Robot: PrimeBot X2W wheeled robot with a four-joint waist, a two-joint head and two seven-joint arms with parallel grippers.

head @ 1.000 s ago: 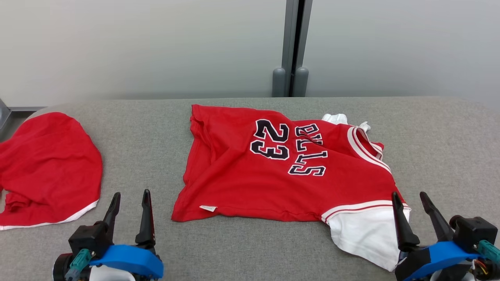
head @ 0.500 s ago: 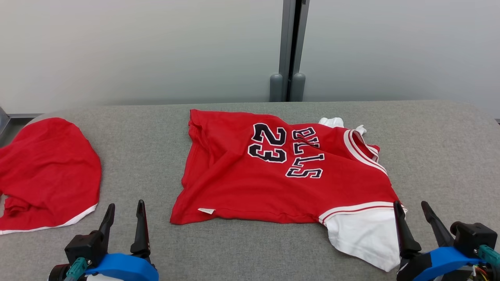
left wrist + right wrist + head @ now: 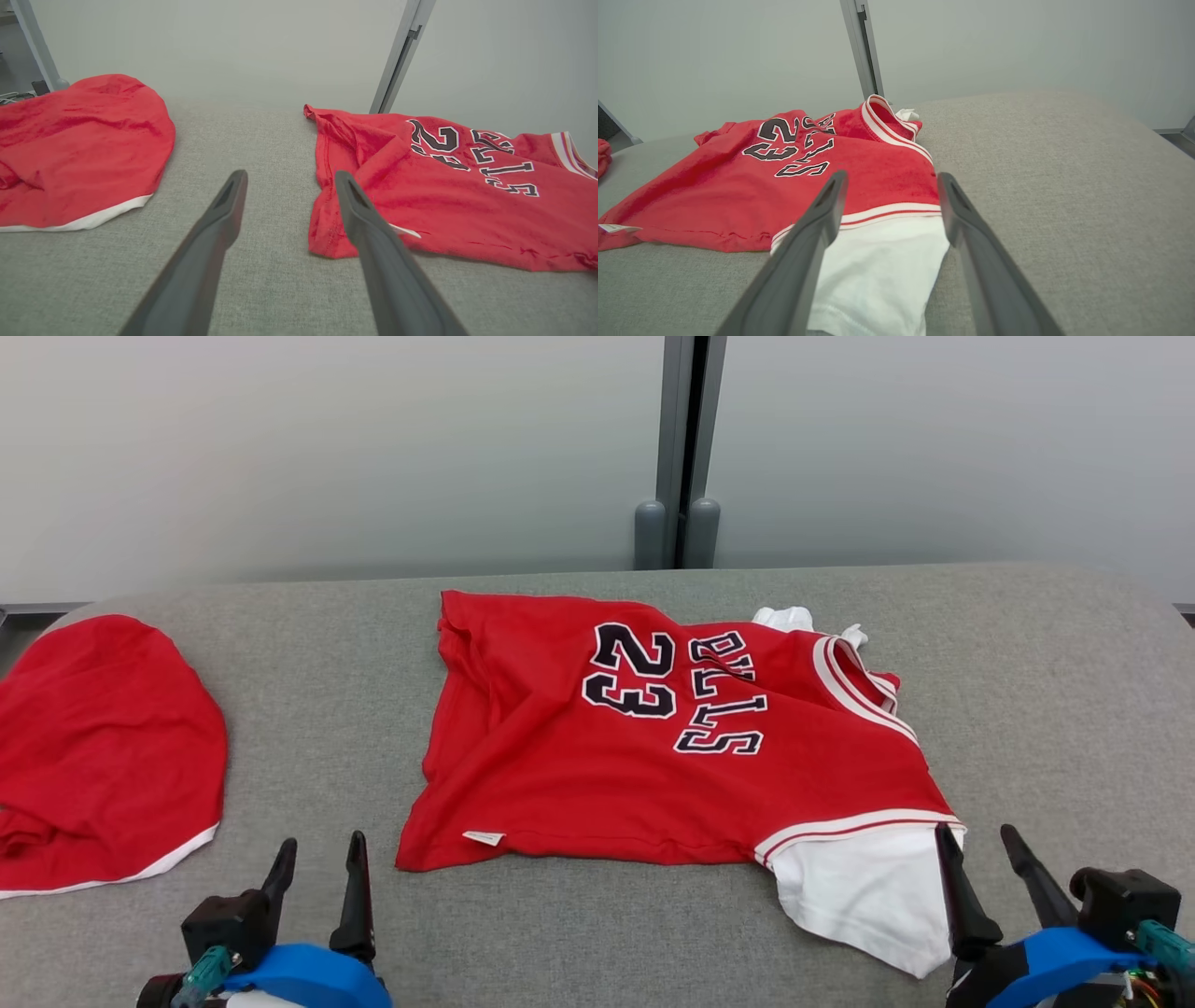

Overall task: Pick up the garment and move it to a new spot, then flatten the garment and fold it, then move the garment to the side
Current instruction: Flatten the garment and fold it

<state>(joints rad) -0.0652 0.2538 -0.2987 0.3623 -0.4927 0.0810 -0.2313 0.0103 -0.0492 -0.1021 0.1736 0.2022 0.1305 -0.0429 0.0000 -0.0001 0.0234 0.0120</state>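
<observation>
Garment (image 3: 653, 756), a red jersey with white sleeves, is lying rumpled but mostly spread out near the middle of the grey padded table (image 3: 327, 691). Nearest the robot, both grippers are hovering low over the table's near edge, each with its two dark fingers spread wide and gripping nothing. The right gripper (image 3: 975, 831) is pointing straight at the white sleeve (image 3: 868, 896), which is lying just ahead of it, framed by its fingers in the right wrist view. The left gripper (image 3: 323, 842) is pointing at bare table. The hem corner carrying the small white label (image 3: 484, 838) is lying ahead and to its right, near but apart. The jersey's long axis is running across the table, hem toward the robot's left and striped collar (image 3: 859, 686) toward its right, so each arm is facing one end. The right arm is judged the nearer. Farther left, a second red cloth (image 3: 103, 747) is resting well apart. Beyond the table, a grey post (image 3: 680, 448) is rising against the pale wall (image 3: 327, 448).
</observation>
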